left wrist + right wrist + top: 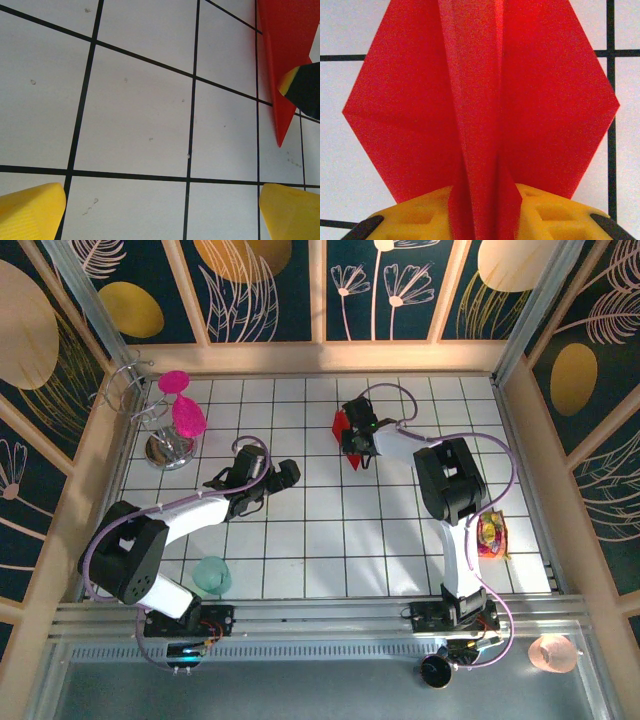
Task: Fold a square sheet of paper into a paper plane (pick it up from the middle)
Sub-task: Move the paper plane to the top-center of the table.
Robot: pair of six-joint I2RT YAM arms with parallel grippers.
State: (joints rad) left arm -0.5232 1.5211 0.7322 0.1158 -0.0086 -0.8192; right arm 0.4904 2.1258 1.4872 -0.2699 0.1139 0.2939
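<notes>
The paper plane (pixel 480 100) was seen folded into a kite-shaped dart with a raised centre ridge. It was pinched at that ridge by the right gripper (pixel 482 212), whose yellow pads (pixel 420 217) were drawn in narrowly on the doubled fold at one end. From above, the paper plane (pixel 343 428) was found toward the far middle of the white tiled table (pixel 300 540), beneath the right gripper (pixel 362 448); whether it rested on the tiles or was lifted just clear of them could not be told. The left gripper (pixel 285 475) was placed apart on the plane's left, its fingers (pixel 30 210) spread wide over bare tiles with nothing between them. The plane was judged to be very light and thin, easily creased or torn, with limp wings that would be bent by any sideways push. The layered ridge was judged its stiffest part, and so the best place for a hold, taken near the middle with only a light squeeze. A fold so thin could be expected to slip from the pads if jerked.
</notes>
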